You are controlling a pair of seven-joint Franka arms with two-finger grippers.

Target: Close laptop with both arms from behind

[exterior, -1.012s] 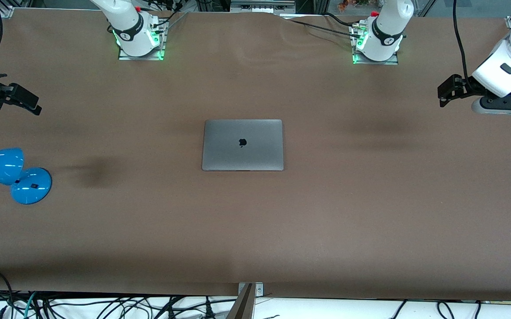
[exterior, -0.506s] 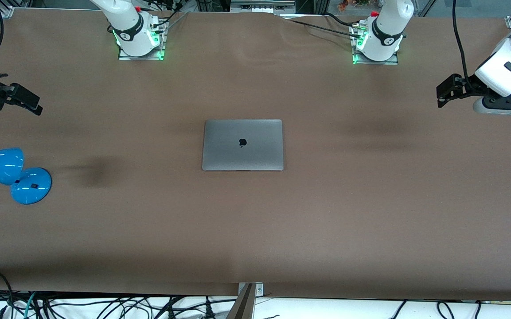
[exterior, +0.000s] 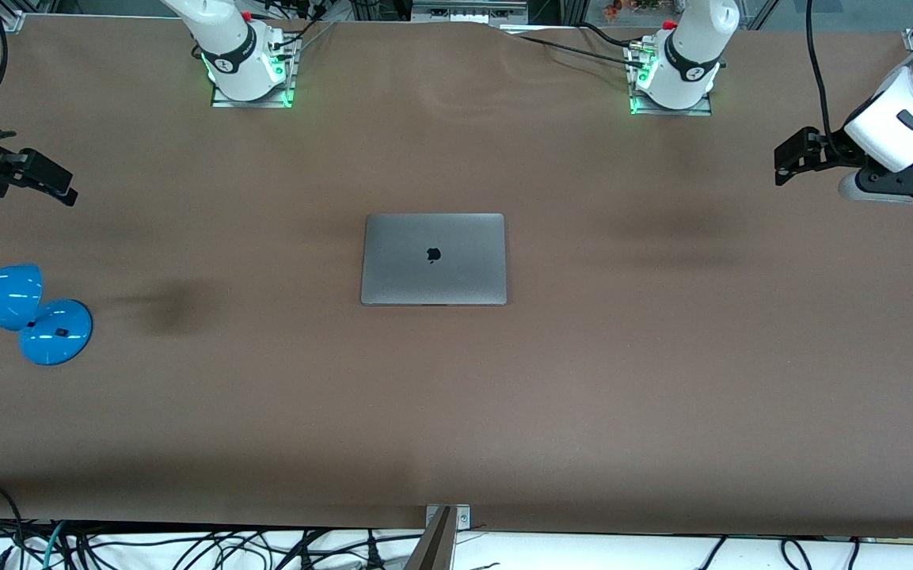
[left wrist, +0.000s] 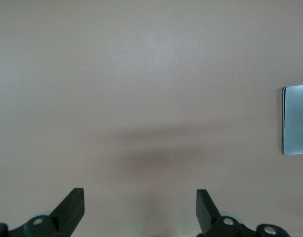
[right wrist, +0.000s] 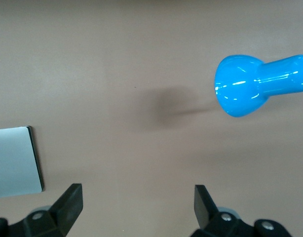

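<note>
The grey laptop [exterior: 433, 258] lies shut and flat in the middle of the brown table, its lid with the black apple logo facing up. An edge of it shows in the left wrist view [left wrist: 296, 119] and in the right wrist view [right wrist: 16, 161]. My left gripper [exterior: 790, 161] hangs open and empty over the table at the left arm's end, well away from the laptop; its own view shows it too [left wrist: 140, 206]. My right gripper [exterior: 38, 180] hangs open and empty over the right arm's end, also seen in its own view [right wrist: 138, 205].
A bright blue desk lamp [exterior: 24, 313] stands at the right arm's end of the table, under my right gripper, and shows in the right wrist view [right wrist: 252, 90]. The two arm bases [exterior: 249, 67] stand along the table's top edge. Cables hang below the near edge.
My left gripper has drifted slightly up and toward the laptop's side. My right gripper has barely shifted. The laptop has not moved.
</note>
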